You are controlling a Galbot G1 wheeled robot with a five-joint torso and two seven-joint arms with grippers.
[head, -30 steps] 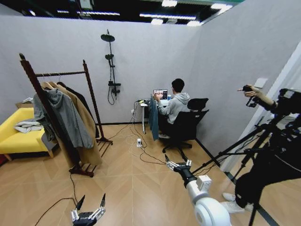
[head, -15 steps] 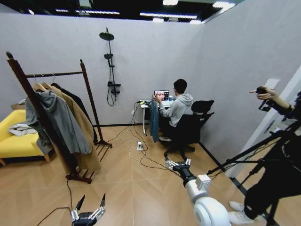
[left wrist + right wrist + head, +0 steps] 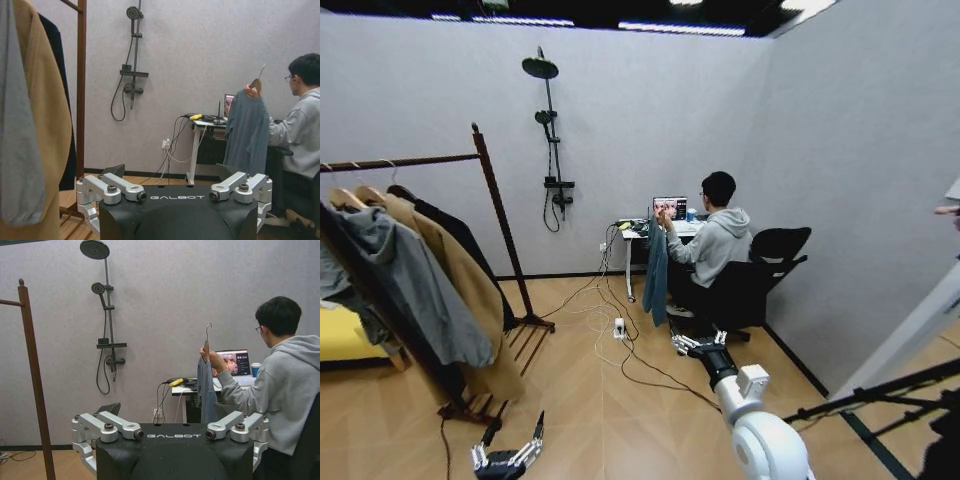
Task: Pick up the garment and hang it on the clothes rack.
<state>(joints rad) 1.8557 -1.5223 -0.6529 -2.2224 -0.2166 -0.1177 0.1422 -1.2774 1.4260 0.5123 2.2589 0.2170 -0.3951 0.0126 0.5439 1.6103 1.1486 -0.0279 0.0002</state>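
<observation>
Taking the clothes rack (image 3: 485,200) as the landmark, the left end effector (image 3: 507,455) hangs low just in front of its base, fingers spread open and empty. The right end effector (image 3: 698,345), likewise open and empty, reaches out well to the rack's right. The garment (image 3: 656,270) hangs lengthwise from a hanger held up by a seated person's hand (image 3: 211,356) beside the worktop (image 3: 638,230), slightly left of and beyond the right end effector, which I judge the nearer one
</observation>
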